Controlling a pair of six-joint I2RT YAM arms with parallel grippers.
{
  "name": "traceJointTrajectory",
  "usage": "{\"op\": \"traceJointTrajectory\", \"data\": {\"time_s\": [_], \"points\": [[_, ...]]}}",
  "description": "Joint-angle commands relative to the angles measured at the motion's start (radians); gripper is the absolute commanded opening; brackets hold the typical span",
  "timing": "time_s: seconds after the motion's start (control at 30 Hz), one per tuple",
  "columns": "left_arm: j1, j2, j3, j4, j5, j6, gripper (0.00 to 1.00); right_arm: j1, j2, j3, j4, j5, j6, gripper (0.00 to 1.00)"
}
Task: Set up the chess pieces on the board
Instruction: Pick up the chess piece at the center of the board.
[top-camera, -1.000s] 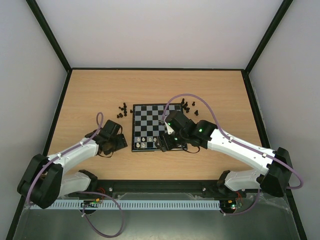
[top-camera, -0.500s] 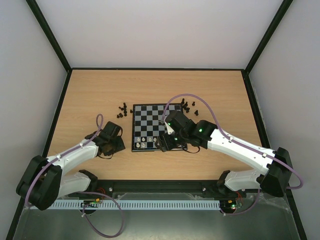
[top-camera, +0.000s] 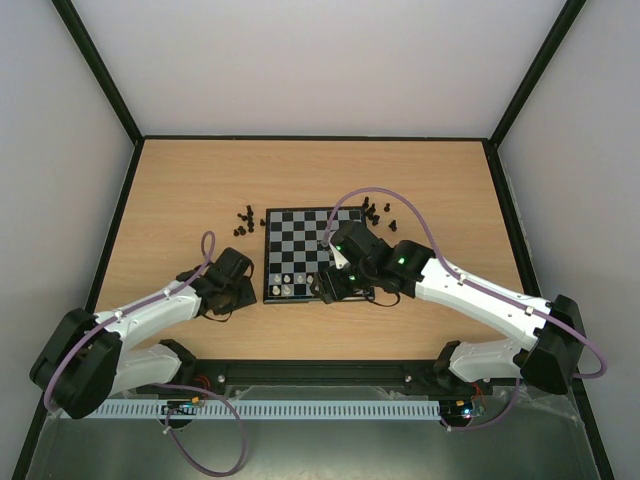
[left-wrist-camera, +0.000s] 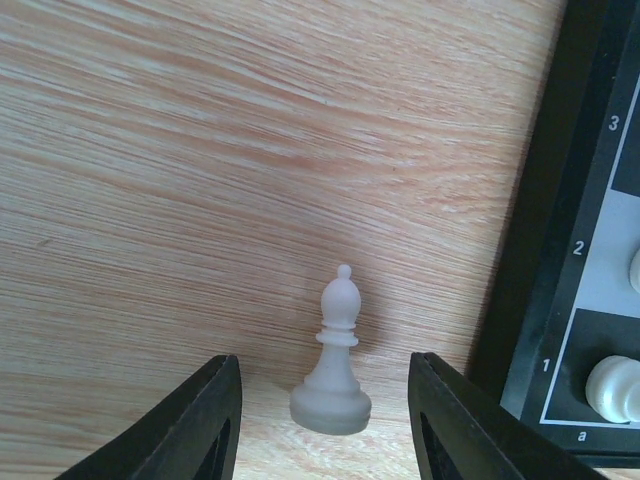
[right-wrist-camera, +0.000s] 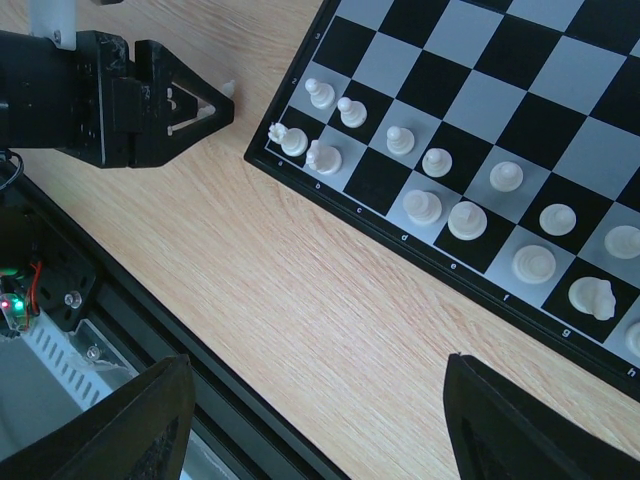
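A cream-white bishop (left-wrist-camera: 337, 355) stands upright on the wood just left of the board's (left-wrist-camera: 535, 250) near-left corner. My left gripper (left-wrist-camera: 322, 385) is open around it, with a gap on each side of the piece. The board (top-camera: 300, 238) lies mid-table, and several white chess pieces (right-wrist-camera: 440, 190) fill its two near rows. My right gripper (right-wrist-camera: 315, 420) hangs wide open over bare wood beside the board's near edge (right-wrist-camera: 450, 270), holding nothing. In the top view the left gripper (top-camera: 243, 288) sits by the board's left edge and the right gripper (top-camera: 335, 285) by its near edge.
Black pieces lie loose off the board in two clusters, one at its far-left corner (top-camera: 243, 220) and one at its far-right corner (top-camera: 377, 212). The table's black front rail (right-wrist-camera: 150, 330) runs close under the right gripper. The left gripper's body (right-wrist-camera: 110, 95) shows in the right wrist view.
The left arm has slid right towards the board's near-left corner, and its jaws have narrowed around the bishop. The right arm has stayed put.
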Motion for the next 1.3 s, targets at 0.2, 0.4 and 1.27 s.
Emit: {"op": "traceJointTrajectory", "data": {"time_s": [0.2, 0.4, 1.27], "points": [[-0.01, 0.016, -0.027, -0.025, -0.029, -0.018, 0.41, -0.004, -0.02, -0.014, -0.021, -0.006, 0.006, 0.68], [-0.01, 0.03, -0.029, -0.024, -0.03, -0.008, 0.34, -0.004, -0.023, -0.023, -0.018, -0.002, 0.007, 0.68], [-0.198, -0.301, 0.17, -0.38, -0.088, -0.01, 0.16, -0.004, -0.02, 0.008, -0.053, -0.028, 0.006, 0.68]]}}
